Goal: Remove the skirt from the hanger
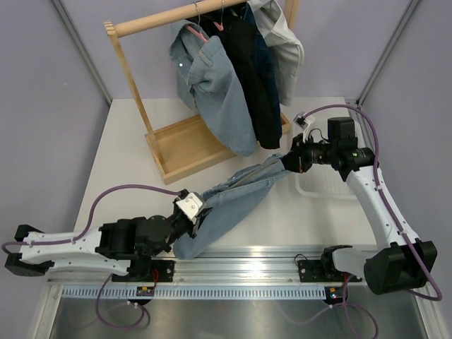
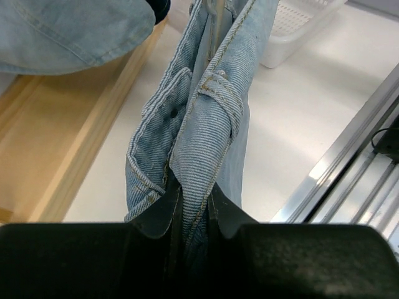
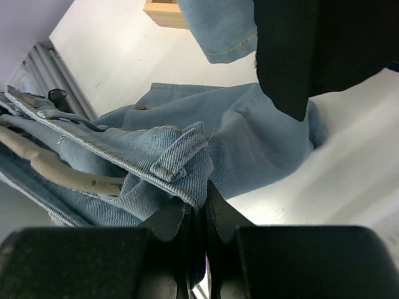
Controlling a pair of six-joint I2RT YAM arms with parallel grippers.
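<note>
White table [image 1: 127, 141], frame centre: denim skirt [image 1: 233, 198] spans left gripper [image 1: 192, 212] and right gripper [image 1: 288, 164], both pinched shut on its waistband; best eased evenly off the beige hanger [image 3: 62, 169], avoiding snags.

Clothes rack and basket on a white table

A wooden rack [image 1: 155, 20] stands at the back of the table [image 1: 120, 162]. A denim shirt [image 1: 212, 92], a black garment [image 1: 251, 78] and a pale shirt [image 1: 286, 56] hang from its bar. A white basket [image 1: 321, 185] sits on the table, forward and right of the rack.
</note>
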